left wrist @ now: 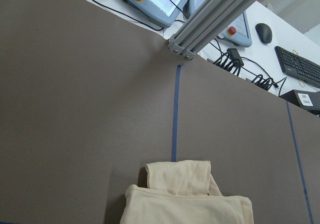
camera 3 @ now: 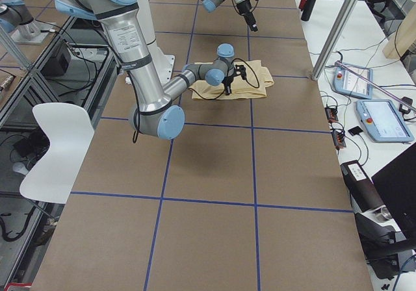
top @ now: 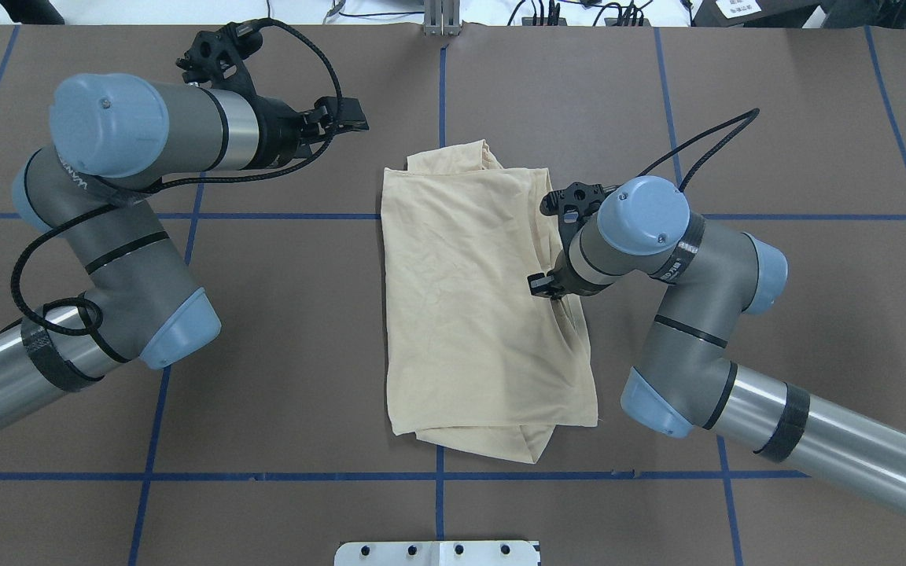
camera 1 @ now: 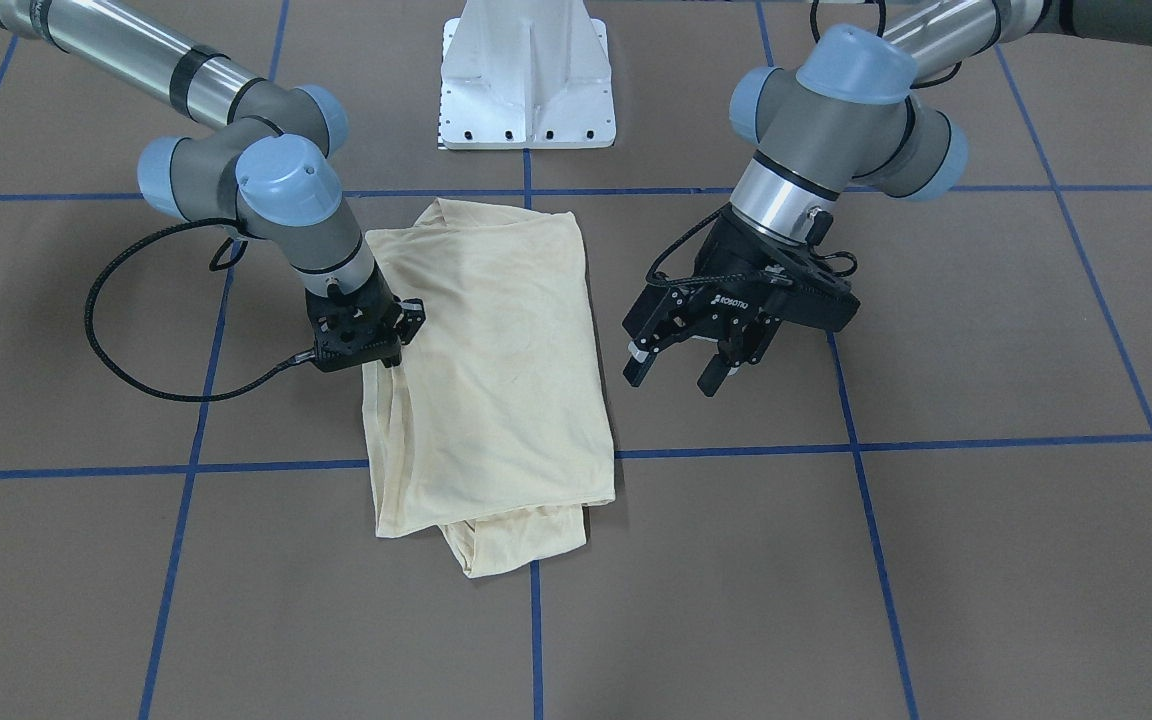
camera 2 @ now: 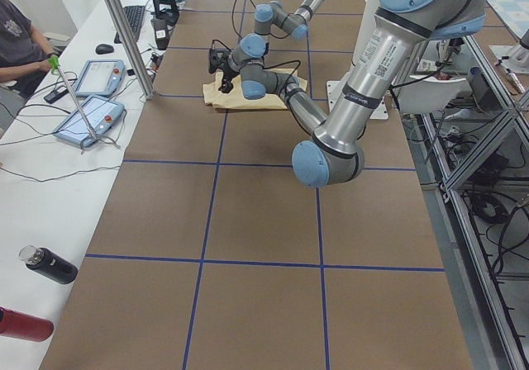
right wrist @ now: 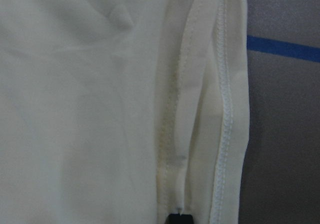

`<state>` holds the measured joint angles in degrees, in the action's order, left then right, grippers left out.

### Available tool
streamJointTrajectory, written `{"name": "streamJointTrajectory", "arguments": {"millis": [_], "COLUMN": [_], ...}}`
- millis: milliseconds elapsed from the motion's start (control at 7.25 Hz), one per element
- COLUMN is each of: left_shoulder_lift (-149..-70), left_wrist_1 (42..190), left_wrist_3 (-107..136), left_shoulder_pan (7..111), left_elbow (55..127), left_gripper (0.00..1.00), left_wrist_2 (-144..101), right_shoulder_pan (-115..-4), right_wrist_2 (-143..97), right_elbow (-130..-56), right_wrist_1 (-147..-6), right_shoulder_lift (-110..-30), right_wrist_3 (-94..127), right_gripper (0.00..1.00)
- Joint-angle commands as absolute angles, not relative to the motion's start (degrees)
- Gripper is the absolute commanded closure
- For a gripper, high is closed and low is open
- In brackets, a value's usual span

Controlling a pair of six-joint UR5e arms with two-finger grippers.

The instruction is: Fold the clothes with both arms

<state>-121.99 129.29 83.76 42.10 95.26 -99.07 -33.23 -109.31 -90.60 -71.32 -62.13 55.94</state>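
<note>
The cream-yellow T-shirt [camera 1: 506, 370] lies folded into a long rectangle at the table's middle, with a folded part sticking out at one end. Its print and collar are hidden. It also shows in the overhead view [top: 469, 314] and the left wrist view [left wrist: 185, 199]. My right gripper [camera 1: 376, 362] is down on the shirt's long edge, over that same edge in the overhead view [top: 549, 289]. The right wrist view shows one black tip [right wrist: 179, 218] where the hemmed edges [right wrist: 220, 109] come together, so it looks shut on the fabric. My left gripper [camera 1: 678, 370] hangs open and empty above bare table beside the shirt.
The white pedestal base [camera 1: 526, 80] stands behind the shirt. Blue tape lines [camera 1: 736, 452] cross the brown table cover. An aluminium post [left wrist: 215, 14], teach pendants [camera 2: 91, 97] and a person are at the operators' side. Two bottles [camera 2: 50, 264] stand on the white desk.
</note>
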Motion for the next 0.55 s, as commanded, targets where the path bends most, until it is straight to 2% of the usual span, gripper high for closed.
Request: {"name": "streamJointTrajectory", "arguments": {"millis": [0,414], "left_shoulder_lift": [-122.0,-122.0], "left_wrist_1": [129.3,129.3], "left_wrist_3": [83.8,83.8], "left_shoulder_pan": [42.1,42.1], "left_elbow": [95.5,95.4], "left_gripper": [0.00,0.00], "left_wrist_2": [-99.1,-99.1], "right_shoulder_pan": [-33.2,-34.2], "right_wrist_2": [-109.3,-109.4], "right_elbow": [-90.7,-92.8], "right_wrist_1": [-71.5,-71.5], "right_shoulder_lift": [-62.1,-62.5], "right_wrist_3": [56.2,56.2], "right_gripper": [1.00,1.00]}}
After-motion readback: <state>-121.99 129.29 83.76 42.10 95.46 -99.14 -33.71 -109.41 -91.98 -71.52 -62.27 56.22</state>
